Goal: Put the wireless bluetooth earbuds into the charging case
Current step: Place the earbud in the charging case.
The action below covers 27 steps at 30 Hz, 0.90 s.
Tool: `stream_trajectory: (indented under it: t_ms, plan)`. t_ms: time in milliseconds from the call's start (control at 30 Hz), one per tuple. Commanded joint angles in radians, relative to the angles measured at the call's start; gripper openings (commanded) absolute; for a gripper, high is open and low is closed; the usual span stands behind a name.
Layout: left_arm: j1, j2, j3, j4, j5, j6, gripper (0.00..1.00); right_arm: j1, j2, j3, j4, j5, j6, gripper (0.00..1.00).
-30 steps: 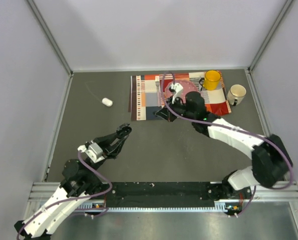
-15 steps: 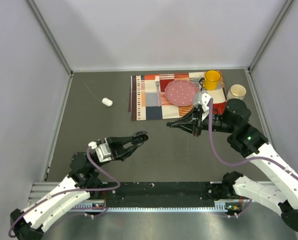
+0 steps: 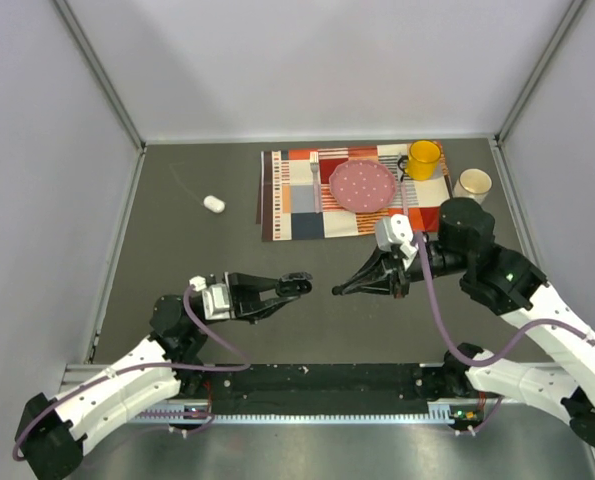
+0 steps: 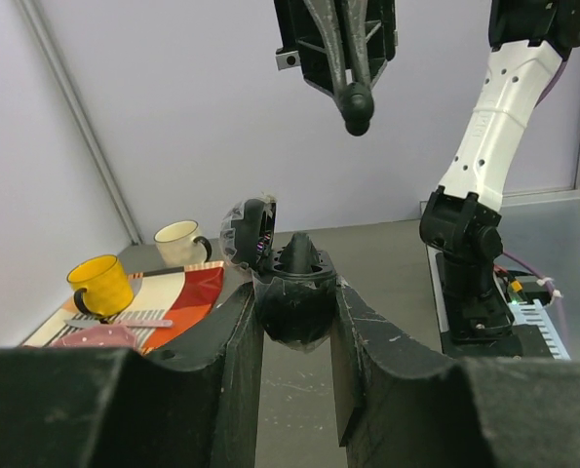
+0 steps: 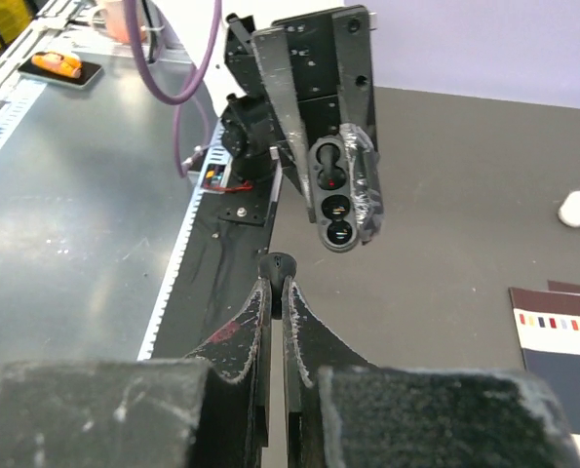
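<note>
L arm has swung inward and R arm toward the front since a sec ago; they now meet mid-table, tips near but apart. L gripper (image 3: 299, 283) is clamped on the open black charging case (image 4: 294, 292). R gripper (image 3: 339, 290) pinches a black earbud (image 5: 277, 265) at its tips. Best approach, I judge: line bud up w/ a free socket, ease in slowly. R wrist view shows the case's sockets (image 5: 334, 205); top view doesn't.

surface: grey table (image 3: 177, 260) | on it: patchwork mat (image 3: 297, 210), white oval pod (image 3: 213, 204), cream mug (image 3: 472, 185)
</note>
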Motion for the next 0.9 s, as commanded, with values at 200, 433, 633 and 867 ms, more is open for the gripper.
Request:
stream_trajectory:
  t_ms: [200,433,633,867]
  plan:
    - [0.003,0.026,0.049,0.119,0.040,-0.036,0.00,0.108,0.089,0.106,-0.032,0.044,-0.081,0.00]
    - [0.004,0.028,0.047,0.124,0.052,-0.047,0.00,0.188,0.155,0.149,-0.037,0.162,-0.105,0.00]
    - [0.003,0.025,0.045,0.124,0.057,-0.050,0.00,0.215,0.195,0.179,-0.041,0.198,-0.120,0.00]
    - [0.003,0.015,0.042,0.125,0.051,-0.053,0.00,0.240,0.235,0.194,-0.046,0.254,-0.136,0.00]
